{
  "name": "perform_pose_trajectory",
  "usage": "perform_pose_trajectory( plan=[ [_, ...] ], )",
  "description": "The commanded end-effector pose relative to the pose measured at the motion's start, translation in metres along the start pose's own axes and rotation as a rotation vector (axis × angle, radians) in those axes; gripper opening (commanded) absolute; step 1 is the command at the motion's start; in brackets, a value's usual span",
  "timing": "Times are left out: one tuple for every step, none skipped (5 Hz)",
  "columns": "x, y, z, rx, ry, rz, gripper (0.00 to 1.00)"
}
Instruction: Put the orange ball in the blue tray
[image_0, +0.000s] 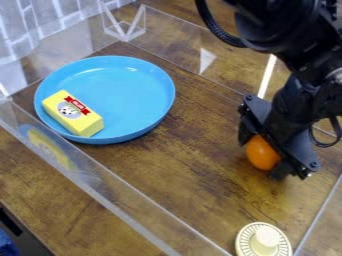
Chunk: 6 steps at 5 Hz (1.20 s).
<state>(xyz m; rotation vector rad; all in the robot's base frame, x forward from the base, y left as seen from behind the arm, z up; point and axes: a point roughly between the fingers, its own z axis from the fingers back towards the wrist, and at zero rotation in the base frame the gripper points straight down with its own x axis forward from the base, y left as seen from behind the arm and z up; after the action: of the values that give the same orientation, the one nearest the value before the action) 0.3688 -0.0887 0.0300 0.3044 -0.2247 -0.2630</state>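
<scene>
Now claw (266, 157) is gripping the orange ball (261, 153) at right, fingers closed; carrying it toward blue tray (144, 125).

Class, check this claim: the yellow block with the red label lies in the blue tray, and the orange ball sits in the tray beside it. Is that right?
Not quite. The yellow block does lie in the blue tray, but the camera view shows the orange ball over the wooden table, right of the tray, in the pincer.

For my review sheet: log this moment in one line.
jaws: closed on small glossy orange ball, over table | round blue plastic tray: holds yellow block | ball: not yet in tray
</scene>
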Motion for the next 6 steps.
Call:
perform_pose_trajectory(
  plan=[
    [0.002, 0.019, 0.013, 0.010, -0.018, 0.022, 0.00],
    [0.001, 0.022, 0.014, 0.012, -0.016, 0.018, 0.00],
    [0.001, 0.025, 0.017, 0.014, -0.015, 0.017, 0.00],
    [0.000, 0.028, 0.019, 0.017, -0.014, 0.016, 0.00],
    [-0.001, 0.031, 0.022, 0.019, -0.013, 0.012, 0.00],
    [-0.002, 0.034, 0.026, 0.024, -0.011, 0.005, 0.00]
  ],
)
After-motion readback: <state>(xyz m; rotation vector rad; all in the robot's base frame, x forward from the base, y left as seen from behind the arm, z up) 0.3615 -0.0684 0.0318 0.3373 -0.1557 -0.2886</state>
